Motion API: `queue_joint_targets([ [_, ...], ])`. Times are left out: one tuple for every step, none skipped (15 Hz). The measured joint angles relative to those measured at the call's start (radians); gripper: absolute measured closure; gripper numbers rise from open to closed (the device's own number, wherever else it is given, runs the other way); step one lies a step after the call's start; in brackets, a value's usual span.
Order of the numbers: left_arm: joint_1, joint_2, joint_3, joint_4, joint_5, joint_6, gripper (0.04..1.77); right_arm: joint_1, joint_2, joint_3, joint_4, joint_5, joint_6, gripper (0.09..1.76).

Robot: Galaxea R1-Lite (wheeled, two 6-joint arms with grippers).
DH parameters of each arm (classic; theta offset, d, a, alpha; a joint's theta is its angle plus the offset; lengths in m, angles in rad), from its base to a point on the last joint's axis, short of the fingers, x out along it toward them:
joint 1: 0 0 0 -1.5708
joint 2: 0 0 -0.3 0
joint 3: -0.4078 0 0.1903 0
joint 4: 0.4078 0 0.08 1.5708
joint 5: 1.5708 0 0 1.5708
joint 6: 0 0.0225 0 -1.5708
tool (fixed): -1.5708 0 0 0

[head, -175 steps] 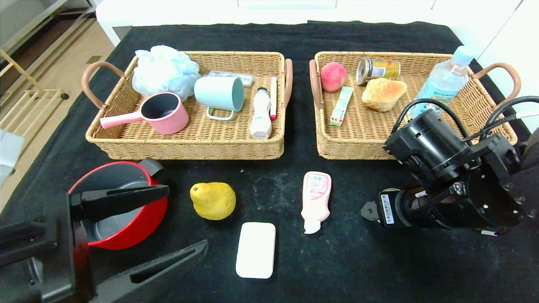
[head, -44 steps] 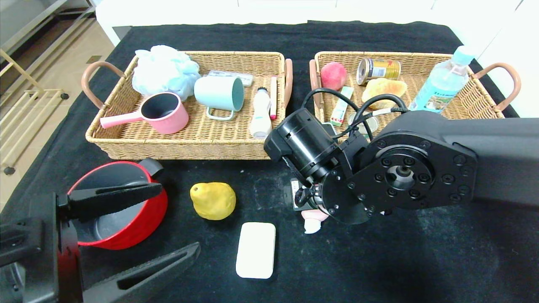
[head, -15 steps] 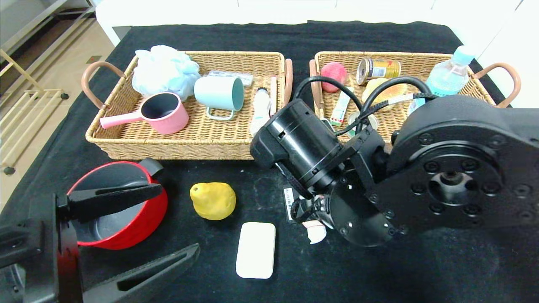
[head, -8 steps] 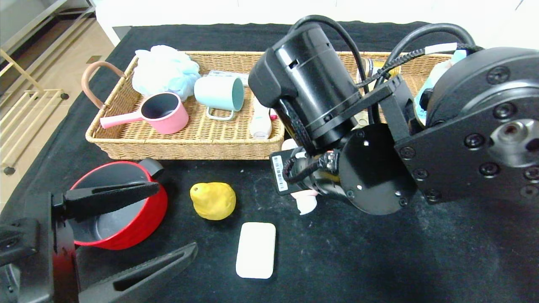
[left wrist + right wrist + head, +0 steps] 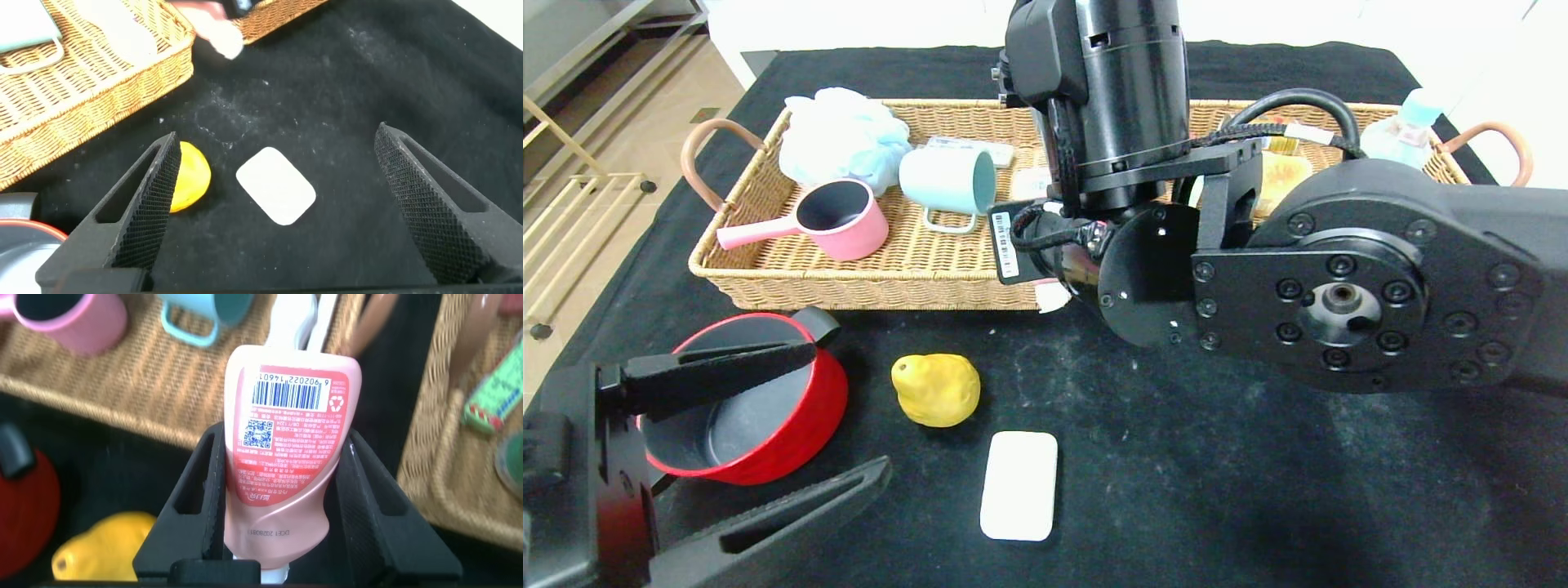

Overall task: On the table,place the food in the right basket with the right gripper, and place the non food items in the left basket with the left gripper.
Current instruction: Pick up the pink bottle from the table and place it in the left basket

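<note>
The right gripper (image 5: pixel 282 510) pinches a pink squeeze tube (image 5: pixel 286 449) aloft by the 2 wicker baskets (image 5: pixel 882 269), while the wide-spread left gripper (image 5: pixel 278 212) waits near a yellow pear (image 5: pixel 937 389), white soap bar (image 5: pixel 1018 485) and red pot (image 5: pixel 743 408), all 3 unsorted.

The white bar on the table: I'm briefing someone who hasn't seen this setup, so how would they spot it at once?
On the black table, look in front of the left basket, on the bare cloth. The white bar lies flat just nearer than the yellow pear, right of the red pot. It alone is a plain white rounded rectangle.
</note>
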Motion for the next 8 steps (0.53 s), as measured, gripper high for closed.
queue_joint_targets([
  [0.001,0.0,0.0,0.0,0.0,-0.001,0.09,-0.004,0.012,0.0,-0.047,0.0,-0.019,0.99],
  [0.001,0.002,0.0,0.0,-0.001,-0.001,0.09,-0.008,0.024,0.0,-0.093,0.0,-0.034,0.99],
  [0.001,0.003,0.0,0.0,-0.001,-0.001,0.09,-0.011,0.034,0.0,-0.135,0.0,-0.045,0.99],
  [0.001,0.004,0.001,0.0,-0.001,-0.001,0.09,-0.014,0.044,0.0,-0.18,0.0,-0.057,0.99],
  [0.001,0.004,0.001,0.0,-0.002,0.0,0.09,-0.018,0.053,0.0,-0.227,0.0,-0.072,0.99],
  [0.001,0.004,0.002,0.001,-0.002,0.0,0.09,-0.024,0.064,0.0,-0.264,0.0,-0.088,0.99],
  [0.001,0.005,0.003,0.001,-0.002,0.0,0.09,-0.029,0.077,0.0,-0.299,0.0,-0.098,0.99],
  [0.001,0.005,0.003,0.001,-0.002,0.0,0.09,-0.032,0.087,0.0,-0.324,0.0,-0.107,0.99],
])
